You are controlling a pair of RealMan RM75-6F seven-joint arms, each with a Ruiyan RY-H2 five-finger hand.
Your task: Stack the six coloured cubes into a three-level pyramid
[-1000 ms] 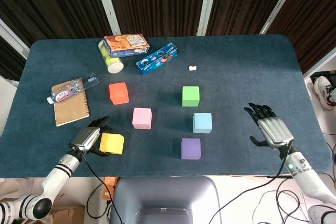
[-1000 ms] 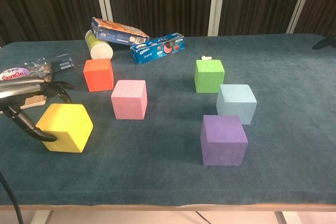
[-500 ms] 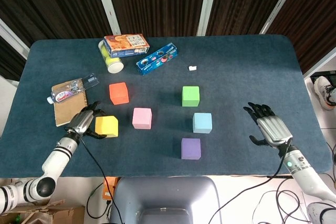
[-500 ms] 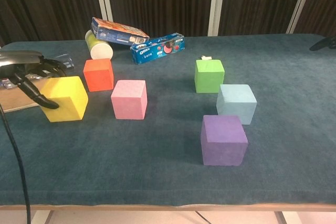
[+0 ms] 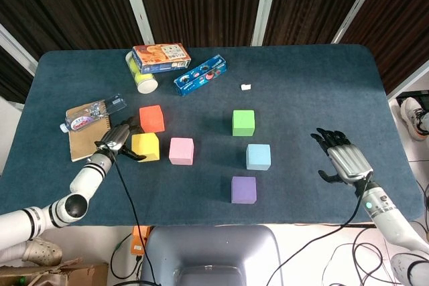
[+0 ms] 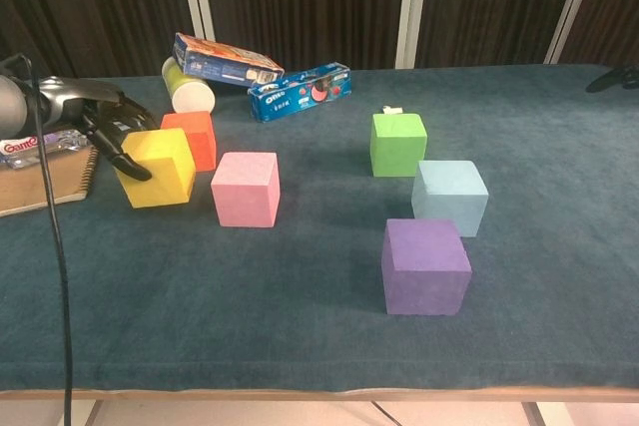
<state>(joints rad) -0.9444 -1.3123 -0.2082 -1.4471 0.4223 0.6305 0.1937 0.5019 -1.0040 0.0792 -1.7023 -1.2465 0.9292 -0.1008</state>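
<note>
Yellow cube [image 5: 145, 147] gripped by left hand [image 5: 116, 140] beside pink cube [image 5: 181, 151], right hand [image 5: 342, 160] held empty, fingers spread apart

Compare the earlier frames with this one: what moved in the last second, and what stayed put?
The left hand kept its grip on the yellow cube and carried it from the near table edge away from the robot and inward; it now sits beside the pink cube, just in front of the red cube. The right hand stayed open and apart, and the other cubes did not move.
</note>
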